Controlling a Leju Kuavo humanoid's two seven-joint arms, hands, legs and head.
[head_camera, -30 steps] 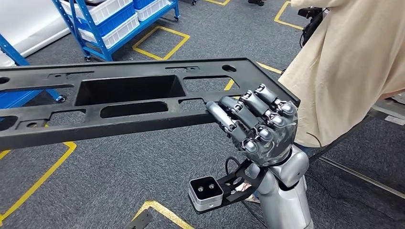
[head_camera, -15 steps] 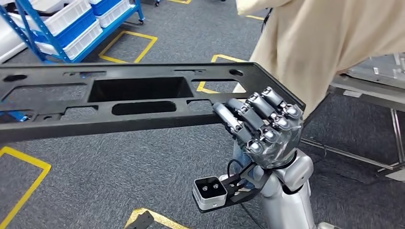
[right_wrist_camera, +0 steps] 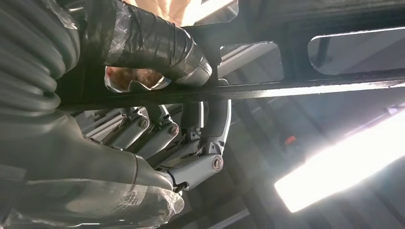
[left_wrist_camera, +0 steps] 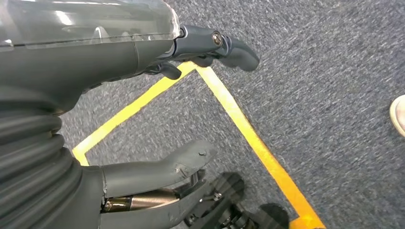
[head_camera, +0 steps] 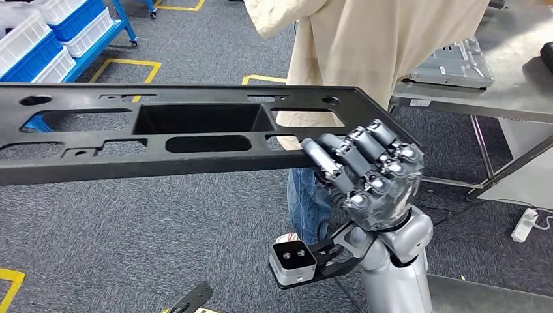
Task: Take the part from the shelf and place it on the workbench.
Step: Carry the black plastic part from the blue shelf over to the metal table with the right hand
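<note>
The part (head_camera: 130,165) is a long black plastic frame with several cut-outs, carried level across the head view. My right hand (head_camera: 368,173) grips its right end, fingers curled over the near rail. The right wrist view shows the same hand (right_wrist_camera: 157,143) with its fingers wrapped under a bar of the part (right_wrist_camera: 286,88) and its taped thumb (right_wrist_camera: 157,47) on the other side. My left hand (left_wrist_camera: 119,52) hangs over the carpet with thumb and fingers apart and nothing in it. A grey metal workbench (head_camera: 515,98) stands at the far right.
A person in a beige top (head_camera: 365,45) and jeans stands close behind the part's right end, between me and the workbench. A metal plate (head_camera: 450,62) lies on the workbench. A blue rack with white bins (head_camera: 45,39) is far left. Yellow floor tape (left_wrist_camera: 248,129) crosses the carpet.
The whole view has swung right: the blue rack slid further left and more of the workbench came into view. My right hand still holds the part the same way.
</note>
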